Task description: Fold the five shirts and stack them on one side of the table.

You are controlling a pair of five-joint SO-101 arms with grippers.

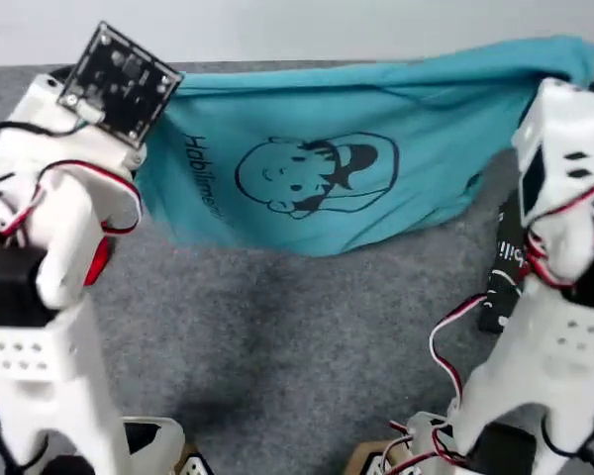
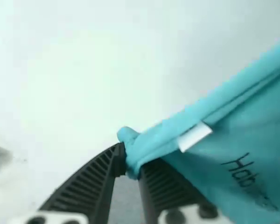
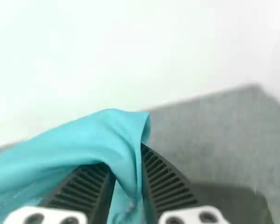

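A teal shirt (image 1: 346, 168) with a dark cartoon print hangs stretched between the two arms above the grey table (image 1: 277, 336), its lower edge sagging toward the surface. My left gripper (image 2: 128, 170) is shut on one upper corner of the shirt (image 2: 233, 140), where a small white label shows. My right gripper (image 3: 128, 182) is shut on the opposite upper corner of the shirt (image 3: 84, 144). In the high view the left arm (image 1: 49, 228) stands at the left and the right arm (image 1: 564, 247) at the right, both raised.
A pale wall (image 1: 327, 25) runs behind the table's far edge. The arms' bases (image 1: 426, 445) and cables sit at the near edge. Bare grey tabletop lies between the arms below the shirt.
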